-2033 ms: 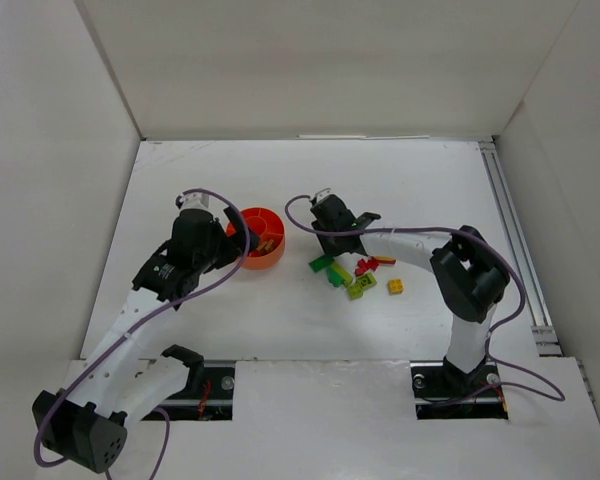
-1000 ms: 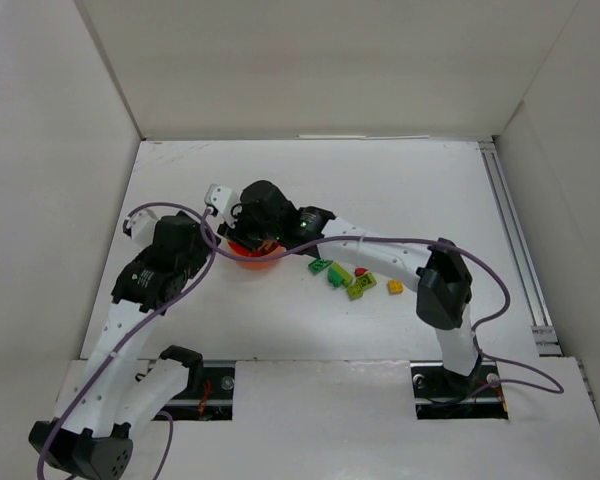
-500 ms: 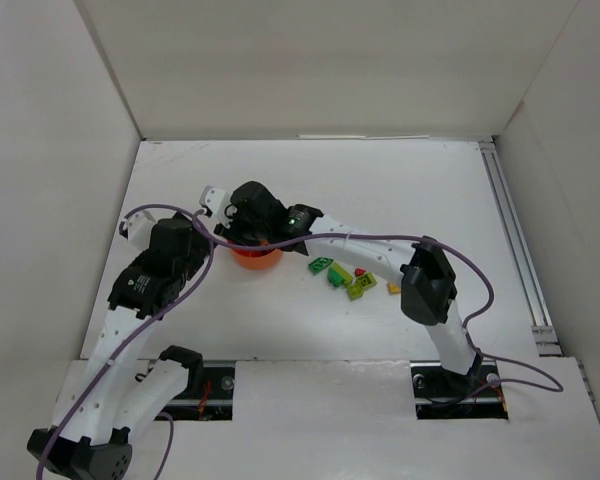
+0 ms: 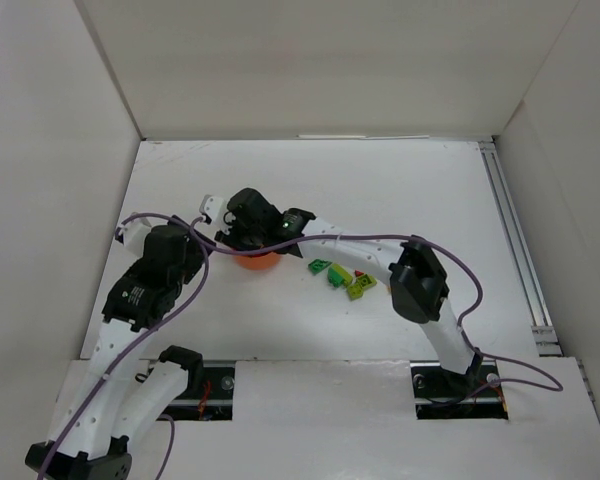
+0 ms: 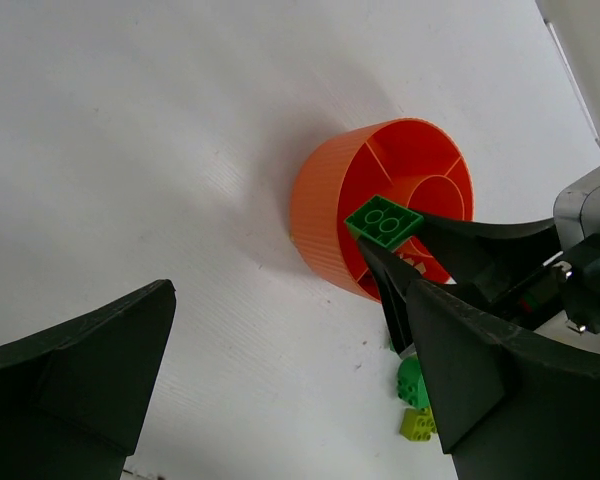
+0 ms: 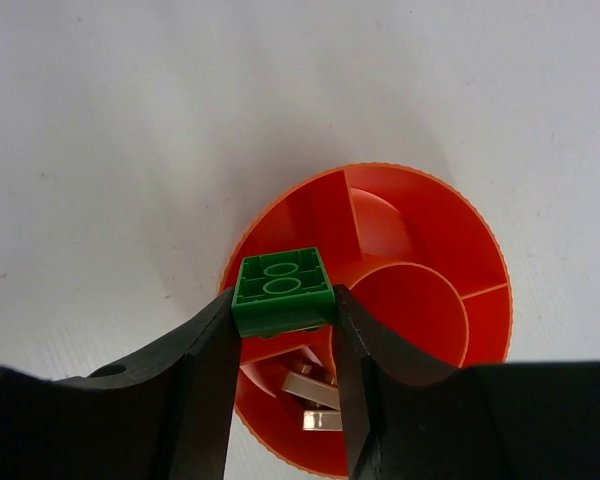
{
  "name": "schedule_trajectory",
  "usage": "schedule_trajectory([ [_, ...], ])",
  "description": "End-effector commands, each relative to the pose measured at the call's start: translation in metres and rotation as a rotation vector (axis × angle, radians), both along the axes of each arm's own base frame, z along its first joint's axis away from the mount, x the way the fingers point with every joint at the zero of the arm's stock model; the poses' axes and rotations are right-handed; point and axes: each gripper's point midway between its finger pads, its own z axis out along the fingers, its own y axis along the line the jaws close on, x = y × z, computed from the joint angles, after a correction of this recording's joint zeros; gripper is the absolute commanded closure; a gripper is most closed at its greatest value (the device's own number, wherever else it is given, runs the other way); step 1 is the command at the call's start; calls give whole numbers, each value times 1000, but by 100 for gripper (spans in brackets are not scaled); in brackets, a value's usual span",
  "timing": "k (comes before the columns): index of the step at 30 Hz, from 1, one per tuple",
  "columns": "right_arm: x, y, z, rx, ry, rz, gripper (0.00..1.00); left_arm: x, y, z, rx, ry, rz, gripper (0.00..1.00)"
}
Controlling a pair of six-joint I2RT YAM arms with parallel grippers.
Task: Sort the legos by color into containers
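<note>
My right gripper (image 6: 283, 312) is shut on a green lego (image 6: 283, 290), gripping its two sides. It hangs over the near-left part of the orange-red bowl (image 6: 420, 182), above a compartment holding tan pieces (image 6: 315, 388). In the top view the right gripper (image 4: 248, 226) covers most of the bowl (image 4: 256, 263). The left wrist view shows the same green lego (image 5: 384, 221) at the bowl's rim (image 5: 325, 215). My left gripper (image 5: 280, 400) stands open over bare table, near the bowl's left side. More legos (image 4: 342, 277) lie right of the bowl: green, lime and red.
A green brick (image 5: 412, 380) and a lime one (image 5: 417, 423) lie on the table beside my left gripper's right finger. White walls close in the table on three sides. A metal rail (image 4: 515, 240) runs along the right edge.
My right arm has swung left from the brick pile to over the bowl, carrying the green lego. My left gripper has pulled back leftward from the bowl and stayed open.
</note>
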Motion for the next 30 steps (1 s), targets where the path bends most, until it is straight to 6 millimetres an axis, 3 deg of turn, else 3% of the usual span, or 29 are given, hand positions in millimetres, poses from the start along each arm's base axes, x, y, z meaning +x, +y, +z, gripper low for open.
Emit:
schedule_trajectory([
  [1, 7, 3, 14, 10, -42, -26, 56, 4, 0, 5, 0, -33, -3, 0],
  [8, 10, 0, 11, -10, -58, -66, 42, 3, -1, 5, 2, -29, -18, 0],
  [13, 1, 5, 17, -4, -67, -53, 38, 3, -3, 4, 3, -26, -30, 0],
  [15, -1, 4, 35, 29, -75, -61, 38, 2, -2, 6, 1, -35, -30, 0],
  [16, -4, 1, 33, 25, -63, -49, 38, 2, -2, 6, 8, -34, -36, 0],
  [17, -5, 0, 51, 62, -82, -50, 38, 2, -2, 6, 8, -34, -36, 0],
  [19, -11, -5, 65, 101, -84, -49, 38, 2, -3, 13, 17, -54, -61, 0],
  [20, -16, -13, 58, 95, -67, -57, 38, 5, -7, 17, 20, -74, -85, 0],
  [21, -20, -20, 87, 169, -84, -70, 38, 7, -10, 19, 26, -84, -116, 0],
  [24, -37, -52, 97, 221, -87, -97, 38, 9, -19, 18, 51, -77, -207, 0],
  [26, -42, -74, 91, 200, -86, -131, 35, 12, -23, 14, 63, -58, -237, 0],
  [27, -46, -87, 73, 168, -68, -163, 33, 12, -25, 15, 63, -65, -255, 0],
  [28, -51, -101, 68, 143, -44, -194, 33, 14, -26, 16, 70, -73, -261, 0],
  [30, -42, -131, 42, 75, -9, -305, 31, 15, -33, 17, 56, -86, -301, 0],
])
